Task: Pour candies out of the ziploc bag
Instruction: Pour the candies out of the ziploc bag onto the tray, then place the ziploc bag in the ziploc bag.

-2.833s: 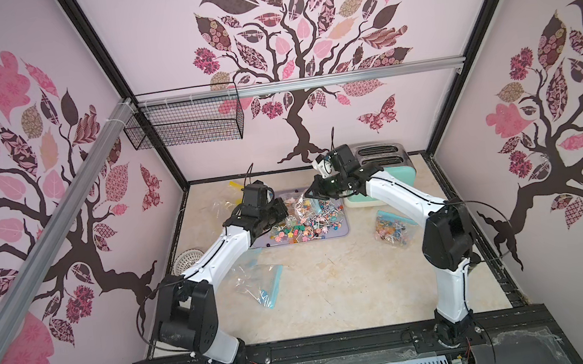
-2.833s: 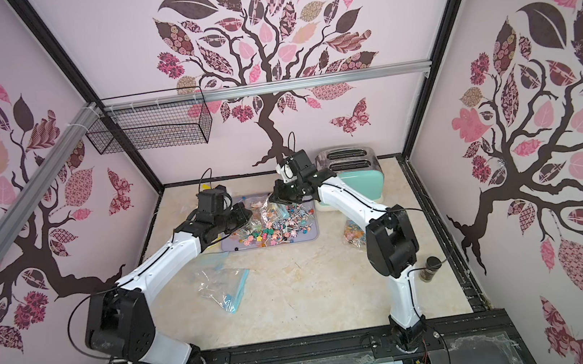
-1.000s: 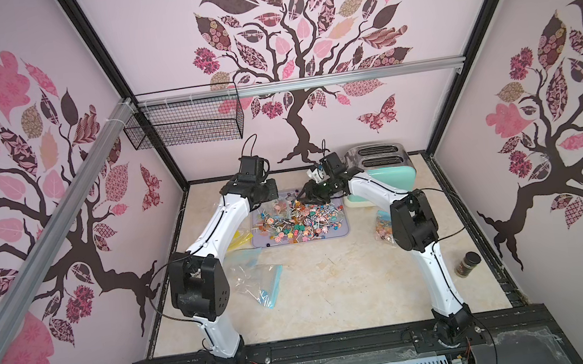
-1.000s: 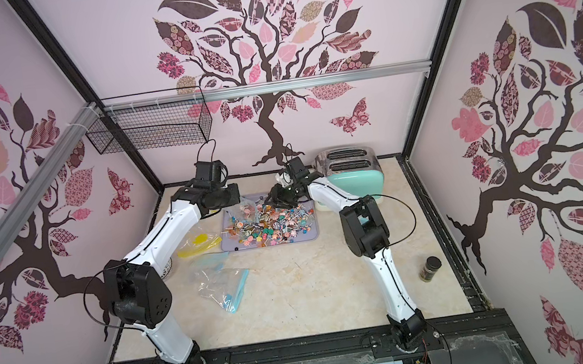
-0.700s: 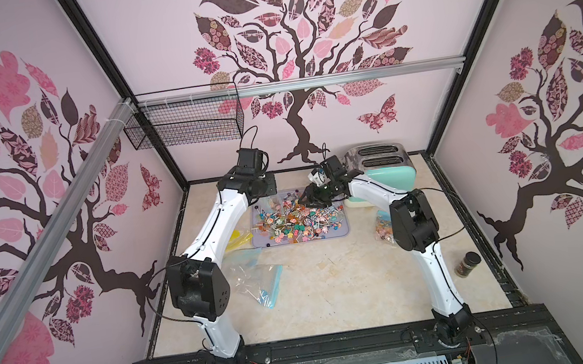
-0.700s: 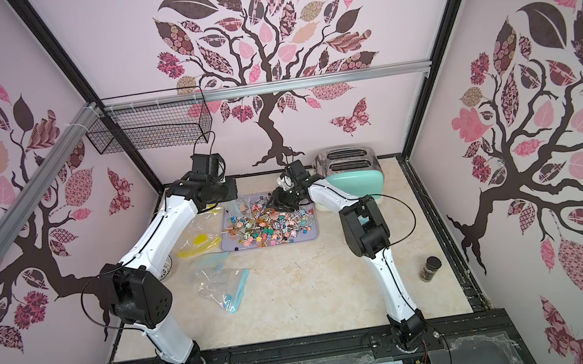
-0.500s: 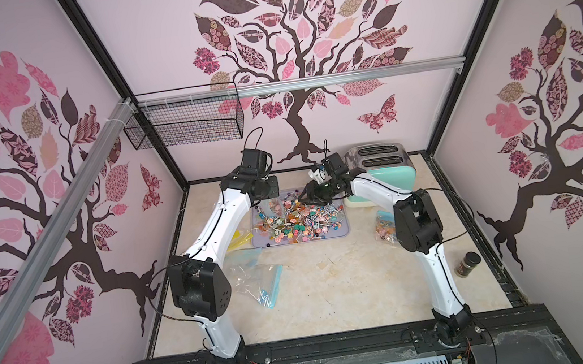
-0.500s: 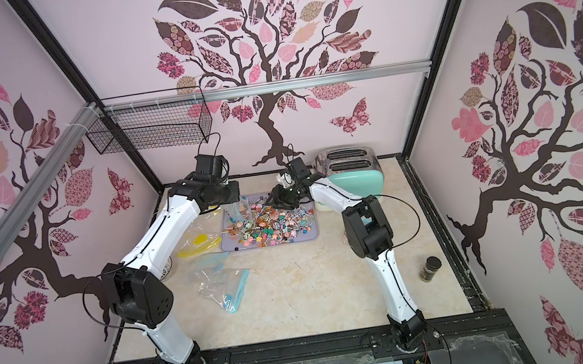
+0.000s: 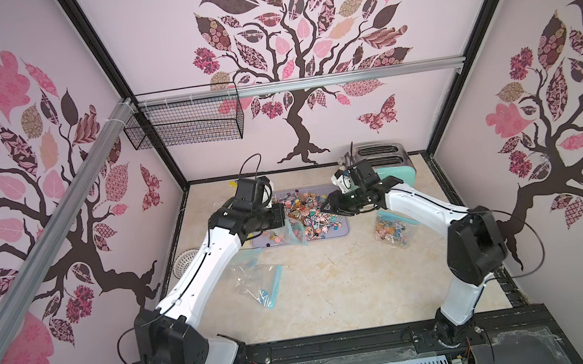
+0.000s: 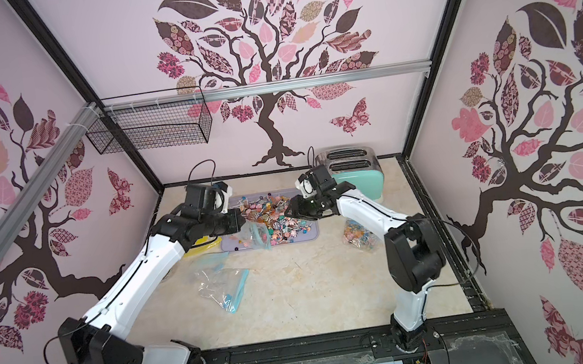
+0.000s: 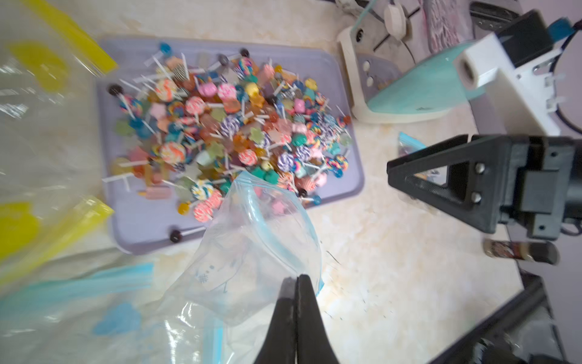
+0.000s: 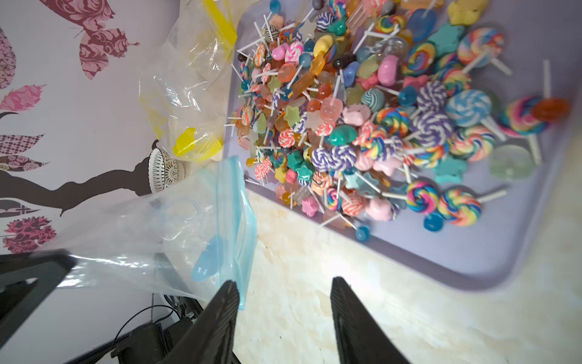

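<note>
1. The left hand (image 11: 296,283) is pressed together on a fold of the clear ziploc bag (image 11: 252,245), at the end away from its blue zip.
2. From that pinch the ziploc bag runs lengthwise down and away toward the lilac tray (image 11: 151,227). Its open mouth faces the tray and rests over the tray's near rim, at the edge of the heap.
3. The candies (image 11: 226,126) lie piled on the tray, thickest in the middle. The ziploc bag looks all but empty; whether a few sweets cling near the mouth I cannot tell, since those seen there may simply show through the film.
4. The right hand (image 12: 285,282) is spread, with nothing between its fingers. The zip strip lies just beside one finger, on its outer side, so the left arm alone carries the bag.
5. Judged from this, the pour is nearly done. What remains turns on keeping the mouth below the pinch and over the rim.
6. Room is tight:
   - A yellow-zip bag (image 12: 195,94) crowds one short end of the tray.
   - The mint toaster (image 9: 393,163) stands beyond the other end.
   - A full bag (image 9: 392,230) lies near the right arm.
7. A spent bag (image 9: 257,285) lies on the surface (image 9: 333,291) in front of the tray, and the middle beyond it is open for setting this one down.
</note>
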